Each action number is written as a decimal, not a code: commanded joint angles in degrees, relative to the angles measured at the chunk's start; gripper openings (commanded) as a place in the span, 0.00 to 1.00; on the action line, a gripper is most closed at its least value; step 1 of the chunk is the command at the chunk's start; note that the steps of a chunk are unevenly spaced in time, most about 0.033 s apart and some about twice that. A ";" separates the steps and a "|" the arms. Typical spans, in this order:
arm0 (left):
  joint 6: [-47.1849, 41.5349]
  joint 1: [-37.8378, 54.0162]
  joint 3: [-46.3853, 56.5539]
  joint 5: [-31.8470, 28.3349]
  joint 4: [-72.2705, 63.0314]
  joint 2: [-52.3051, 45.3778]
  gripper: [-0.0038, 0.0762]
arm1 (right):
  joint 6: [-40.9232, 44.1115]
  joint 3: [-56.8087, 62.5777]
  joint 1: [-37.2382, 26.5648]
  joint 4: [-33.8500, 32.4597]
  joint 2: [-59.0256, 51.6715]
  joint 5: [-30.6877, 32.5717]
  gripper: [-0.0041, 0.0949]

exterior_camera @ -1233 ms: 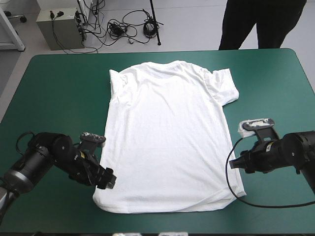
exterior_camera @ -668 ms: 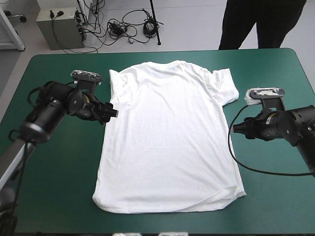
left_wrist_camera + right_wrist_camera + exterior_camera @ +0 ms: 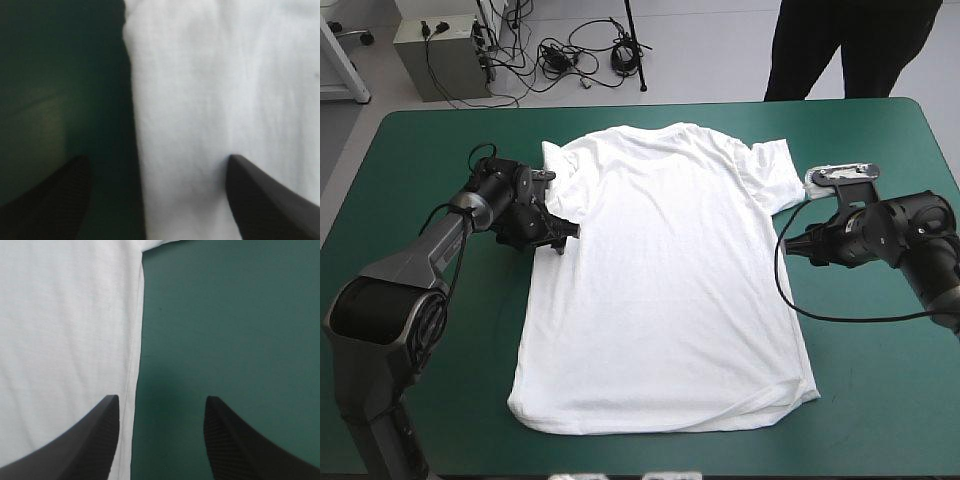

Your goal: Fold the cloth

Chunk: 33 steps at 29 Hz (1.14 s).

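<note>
Left gripper (image 3: 564,232) spread wide astride the T-shirt (image 3: 660,290) at its left edge, right gripper (image 3: 800,246) likewise parted over its right edge, T-shirt laid flat at the middle of the teal-green cover (image 3: 880,410)

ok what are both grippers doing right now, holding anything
Left gripper: open, holding nothing, fingers astride the T-shirt's side edge.
Right gripper: open, holding nothing, astride the opposite edge.

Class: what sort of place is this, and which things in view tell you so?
Probably a robotics lab or test bench, not a home: a robot's left gripper and right gripper reach over a table with a teal-green cover, where one white T-shirt lies spread flat.
</note>
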 commanded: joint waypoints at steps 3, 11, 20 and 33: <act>-0.23 0.04 -1.89 -1.44 -0.43 -2.54 0.55 | -0.56 -1.88 0.06 -0.95 2.37 -4.30 0.54; 0.16 0.04 -1.89 -1.67 -0.43 -1.49 0.04 | -0.56 -3.37 0.06 -0.27 10.67 -10.00 0.54; 0.32 -0.07 -1.89 -1.49 -0.63 -1.37 0.04 | -3.18 -15.25 0.06 3.45 23.79 -7.49 0.54; 0.40 -0.07 -1.89 -1.23 -0.63 -1.37 0.04 | -3.76 -16.67 0.06 6.90 32.99 -7.65 0.54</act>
